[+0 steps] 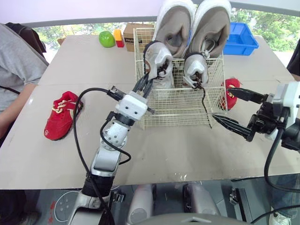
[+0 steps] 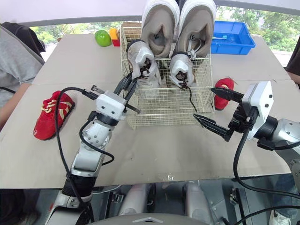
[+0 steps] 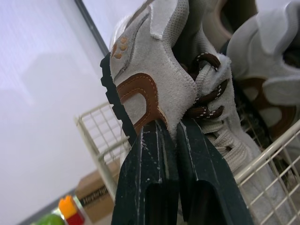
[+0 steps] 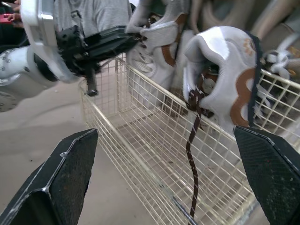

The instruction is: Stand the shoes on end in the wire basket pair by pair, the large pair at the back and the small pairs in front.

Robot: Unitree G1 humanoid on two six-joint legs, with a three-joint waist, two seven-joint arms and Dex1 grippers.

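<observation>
The small grey shoe [image 1: 157,56] is pinched at its collar by the left gripper [image 1: 150,76], fingers nearly closed, inside the wire basket [image 1: 178,105] straight ahead of it. The right gripper [image 1: 221,103] is spread wide with nothing held; a red shoe [image 1: 233,84] sits just past its upper finger.

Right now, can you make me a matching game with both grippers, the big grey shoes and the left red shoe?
1 left gripper
2 right gripper
3 large grey pair
4 left red shoe

A open, near the wire basket
B lying on the table
C shut on a small grey shoe
D upright at the basket's back

Pairs: 1-C, 2-A, 3-D, 4-B
</observation>
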